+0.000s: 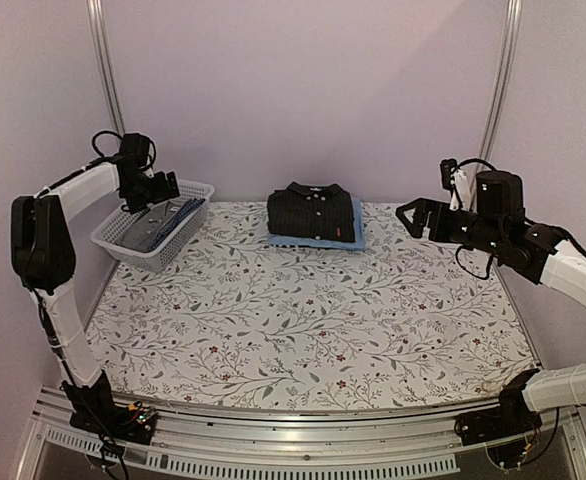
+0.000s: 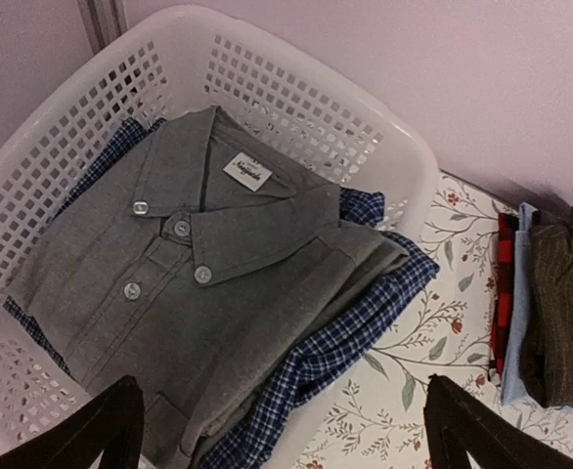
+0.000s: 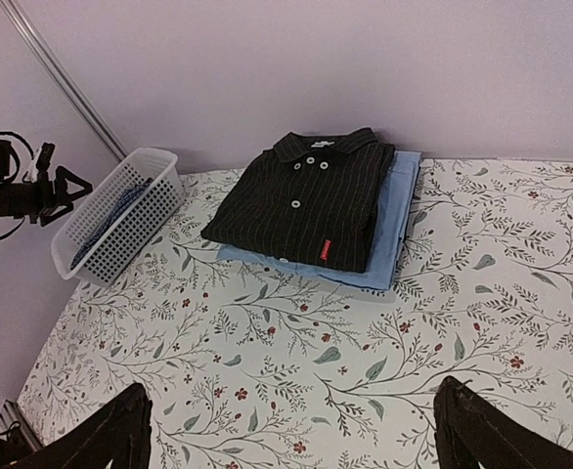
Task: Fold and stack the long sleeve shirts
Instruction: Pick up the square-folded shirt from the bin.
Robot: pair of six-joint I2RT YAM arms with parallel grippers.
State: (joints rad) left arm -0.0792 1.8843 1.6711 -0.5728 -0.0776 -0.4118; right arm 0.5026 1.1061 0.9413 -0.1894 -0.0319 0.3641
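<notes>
**At the far edge of the counter [image 1: 303, 320]: shirts stacked, more in the basket [image 2: 296, 78]**

Over the white basket the left claw [image 1: 170, 186] hangs with its fingers spread wide, gripping nothing. Inside the basket the grey shirt [image 2: 198, 283] lies folded, collar up, on a blue checked cloth [image 2: 335, 342]. The right claw [image 1: 413, 215] is also spread and empty, off to the right and well apart from the stack. There the black shirt [image 3: 306, 200] lies folded on the light blue shirt [image 3: 389, 244], near the back wall.

The basket [image 2: 296, 98] walls in the grey shirt [image 2: 189, 293]; the near table [image 1: 313, 330] lies open.
</notes>
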